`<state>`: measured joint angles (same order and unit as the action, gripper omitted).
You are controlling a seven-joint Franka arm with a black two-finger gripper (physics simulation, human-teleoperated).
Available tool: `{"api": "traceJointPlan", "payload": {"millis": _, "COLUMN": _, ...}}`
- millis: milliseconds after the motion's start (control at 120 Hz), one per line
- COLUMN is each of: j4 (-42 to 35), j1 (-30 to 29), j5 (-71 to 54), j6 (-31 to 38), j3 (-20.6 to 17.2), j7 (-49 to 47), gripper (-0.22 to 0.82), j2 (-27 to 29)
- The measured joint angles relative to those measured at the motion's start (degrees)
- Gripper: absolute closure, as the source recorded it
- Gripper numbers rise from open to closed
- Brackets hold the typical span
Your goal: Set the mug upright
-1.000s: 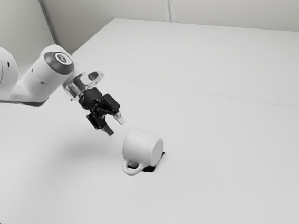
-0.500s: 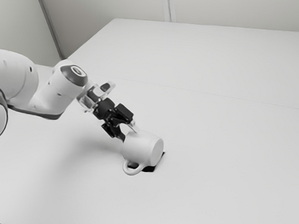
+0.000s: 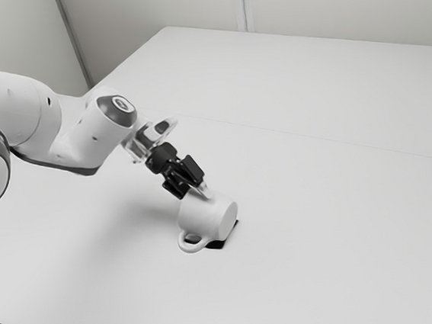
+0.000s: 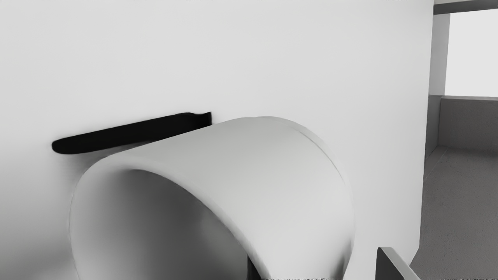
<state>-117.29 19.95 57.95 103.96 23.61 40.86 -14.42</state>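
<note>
Tool (image 3: 197, 194) astride rim (image 4: 205, 200), tipped mug (image 3: 207, 216), table (image 3: 322, 249) all around

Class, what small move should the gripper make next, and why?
Probably close the gripper gently on the wall of the mug: the mug lies sideways, one finger reaches inside its mouth, and the other stands outside with a gap.

No readable text, labels, brands, numbers or signs anywhere.
</note>
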Motion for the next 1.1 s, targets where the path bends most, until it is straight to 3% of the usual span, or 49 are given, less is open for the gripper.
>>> {"api": "traceJointPlan", "payload": {"millis": 500, "j4": 2.34, "j1": 1.70, "j5": -0.47, "j6": 1.58, "j3": -1.20, "j7": -1.30, "gripper": 0.72, "j2": -0.23}}
{"api": "traceJointPlan", "payload": {"millis": 833, "j4": 5.19, "j1": 1.00, "j5": -4.72, "j6": 2.48, "j3": -1.20, "j7": -2.85, "gripper": 0.73, "j2": 0.85}}
{"api": "traceJointPlan", "payload": {"millis": 967, "j4": 4.52, "j1": 0.74, "j5": -18.24, "j6": 5.28, "j3": -3.11, "j7": -4.71, "gripper": 0.74, "j2": 5.72}}
{"api": "traceJointPlan", "payload": {"millis": 1100, "j4": 1.32, "j1": -1.20, "j5": -31.93, "j6": 8.32, "j3": -7.53, "j7": -7.06, "gripper": 0.74, "j2": 10.70}}
